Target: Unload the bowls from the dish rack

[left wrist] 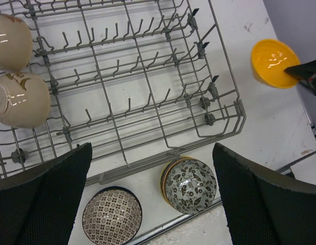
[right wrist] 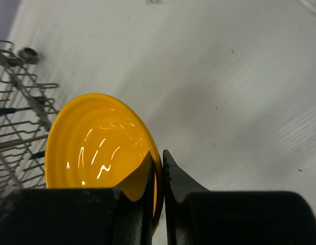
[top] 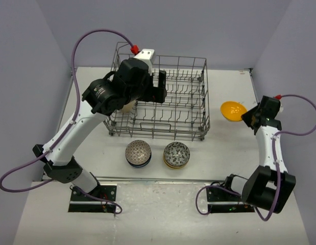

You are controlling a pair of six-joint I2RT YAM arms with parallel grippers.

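Right gripper (right wrist: 156,158) pinches the rim of the glossy orange bowl (right wrist: 96,143); left gripper (left wrist: 151,153) gapes above the wire dish rack (left wrist: 140,164), two smooth beige bowls (left wrist: 20,99) cropped upper left.

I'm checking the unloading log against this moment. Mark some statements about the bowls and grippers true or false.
The right gripper pinches the orange bowl by its rim. True.
The orange bowl lies inside the dish rack. False: it is outside, on the rack's right.
Two beige bowls sit in the rack. True.
The left gripper holds a patterned bowl. False: it is open and empty above the rack; the patterned bowls stand on the table.
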